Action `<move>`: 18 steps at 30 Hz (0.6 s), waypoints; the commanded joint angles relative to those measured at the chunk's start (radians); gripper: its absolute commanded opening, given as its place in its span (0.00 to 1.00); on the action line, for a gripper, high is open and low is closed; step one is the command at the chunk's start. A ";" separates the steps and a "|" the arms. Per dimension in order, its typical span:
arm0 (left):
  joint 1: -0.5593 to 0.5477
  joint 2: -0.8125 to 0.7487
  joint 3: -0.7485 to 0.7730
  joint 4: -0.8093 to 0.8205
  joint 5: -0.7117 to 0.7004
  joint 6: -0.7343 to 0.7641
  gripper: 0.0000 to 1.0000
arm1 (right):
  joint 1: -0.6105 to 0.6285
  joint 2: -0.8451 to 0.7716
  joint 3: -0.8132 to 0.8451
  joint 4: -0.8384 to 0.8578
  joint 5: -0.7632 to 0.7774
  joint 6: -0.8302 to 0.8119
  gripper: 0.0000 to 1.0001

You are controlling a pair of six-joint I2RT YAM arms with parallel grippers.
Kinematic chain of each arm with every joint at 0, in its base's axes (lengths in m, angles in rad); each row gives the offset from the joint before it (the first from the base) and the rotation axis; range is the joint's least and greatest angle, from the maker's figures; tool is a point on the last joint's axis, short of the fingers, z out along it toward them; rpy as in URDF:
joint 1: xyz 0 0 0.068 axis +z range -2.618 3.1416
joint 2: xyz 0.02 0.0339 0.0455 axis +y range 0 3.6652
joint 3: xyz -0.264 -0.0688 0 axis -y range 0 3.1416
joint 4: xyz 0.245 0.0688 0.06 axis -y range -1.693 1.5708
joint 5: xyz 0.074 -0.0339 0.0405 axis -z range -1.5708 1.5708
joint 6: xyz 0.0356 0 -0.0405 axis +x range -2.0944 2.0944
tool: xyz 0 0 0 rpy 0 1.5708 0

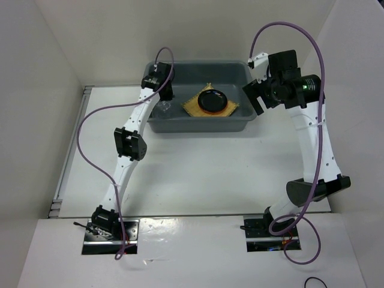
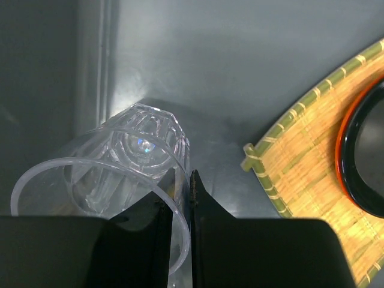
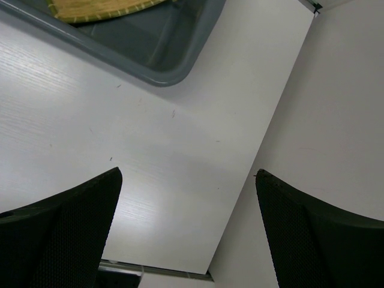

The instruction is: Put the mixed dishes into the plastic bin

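The dark grey plastic bin point(image 1: 198, 127) stands at the back of the table. In it lies the tan woven mat point(image 1: 191, 105), and on the mat a black plate point(image 1: 212, 100); an orange rim point(image 2: 341, 150) shows around that plate. My left gripper point(image 1: 163, 99) reaches down into the bin's left end. It is shut on the wall of a clear glass cup point(image 2: 120, 168), one finger inside the mouth and one outside point(image 2: 183, 174). The cup is tilted, its base towards the bin's floor. My right gripper point(image 1: 255, 96) hangs open and holds nothing, just right of the bin's right end.
White walls close in the table on the left, back and right. Under the right gripper point(image 3: 187, 173) are bare white tabletop and the right wall, with the bin's corner point(image 3: 162, 75) and the mat's edge point(image 3: 102, 9) at the upper left.
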 commanded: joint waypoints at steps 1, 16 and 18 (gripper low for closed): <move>0.012 -0.010 0.015 0.017 -0.037 0.020 0.04 | -0.016 -0.028 0.029 0.013 -0.005 -0.003 0.96; 0.016 -0.206 0.138 0.063 -0.207 0.000 1.00 | -0.026 0.013 0.092 0.013 0.012 0.034 0.98; -0.004 -0.312 0.138 0.077 -0.446 -0.011 1.00 | -0.067 -0.014 0.074 0.022 0.012 0.043 0.98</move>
